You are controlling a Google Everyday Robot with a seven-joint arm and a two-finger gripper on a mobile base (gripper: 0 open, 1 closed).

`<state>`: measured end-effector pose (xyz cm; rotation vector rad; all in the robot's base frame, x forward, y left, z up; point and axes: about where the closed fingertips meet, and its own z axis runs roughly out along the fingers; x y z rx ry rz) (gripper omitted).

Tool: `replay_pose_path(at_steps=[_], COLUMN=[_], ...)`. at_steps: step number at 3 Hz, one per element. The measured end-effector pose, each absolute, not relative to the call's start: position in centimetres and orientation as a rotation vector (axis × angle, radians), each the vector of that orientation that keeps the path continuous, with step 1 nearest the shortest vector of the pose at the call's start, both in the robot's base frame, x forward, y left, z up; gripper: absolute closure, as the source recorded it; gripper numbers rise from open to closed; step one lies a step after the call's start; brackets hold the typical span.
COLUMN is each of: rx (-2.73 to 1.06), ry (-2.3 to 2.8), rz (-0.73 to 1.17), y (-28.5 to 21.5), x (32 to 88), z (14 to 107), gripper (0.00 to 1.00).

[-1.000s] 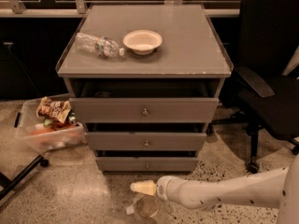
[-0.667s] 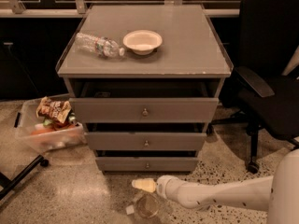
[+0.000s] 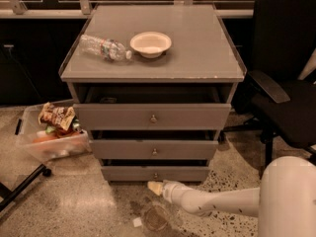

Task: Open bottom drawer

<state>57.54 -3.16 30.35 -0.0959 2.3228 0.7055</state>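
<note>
Gripper (image 3: 156,187) hangs low by the floor (image 3: 84,206), open or closed I cannot tell; just above it sits the bottom drawer (image 3: 126,173), whose knob (image 3: 156,175) it seems lined up to reach.

Gripper (image 3: 155,187) sits just before the bottom drawer (image 3: 128,174). Above it, bottle (image 3: 103,47) and bowl (image 3: 150,44) lie on the cabinet (image 3: 197,53). Bin (image 3: 30,143) to its left, chair (image 3: 291,107) to its right.

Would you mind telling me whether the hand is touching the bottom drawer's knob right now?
Apart. In the camera view the hand sits low, just below the bottom drawer; its knob shows whole, with grey front between them.
</note>
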Motion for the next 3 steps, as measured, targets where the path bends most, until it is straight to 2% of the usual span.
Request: replay_pose_path(at_steps=[2, 3], rx=[0.109, 0.14], ry=[2.287, 2.289], rz=[0.619, 0.616], y=[-5.5, -5.6], x=[62.9, 63.0], z=[27.4, 27.3], gripper=[0.88, 1.0])
